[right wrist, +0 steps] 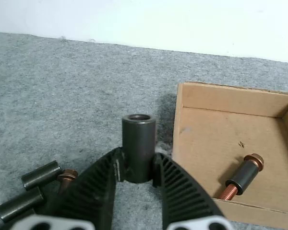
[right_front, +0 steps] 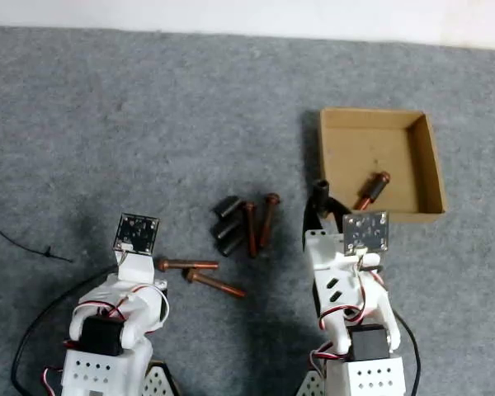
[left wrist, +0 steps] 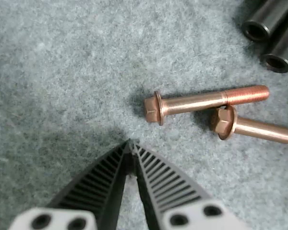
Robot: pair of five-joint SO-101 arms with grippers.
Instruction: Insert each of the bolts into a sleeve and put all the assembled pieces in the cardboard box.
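Beside the cardboard box [right_front: 371, 153], right claw [right wrist: 137, 167] clamps a sleeve [right wrist: 139, 139], base hidden; left claw [left wrist: 131, 143] seemingly closed.

- Left gripper [left wrist: 131, 143], jaws closed, over grey carpet [left wrist: 62, 67].
- Two copper flange bolts [left wrist: 201, 101] [left wrist: 261, 129] just ahead, one head against the other's shank.
- Two black sleeves [left wrist: 260, 26] [left wrist: 282, 53] nearby.

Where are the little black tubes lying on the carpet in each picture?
High view: the short black metal sleeves lie mid-table between the arms, beside two copper bolts.
Left wrist view: the sleeves lie beyond two overlapping copper bolts.
Right wrist view: the sleeves lie across the right gripper from the brown cardboard box.
Shared landmark: the grey carpet; the box also appears in the high view.
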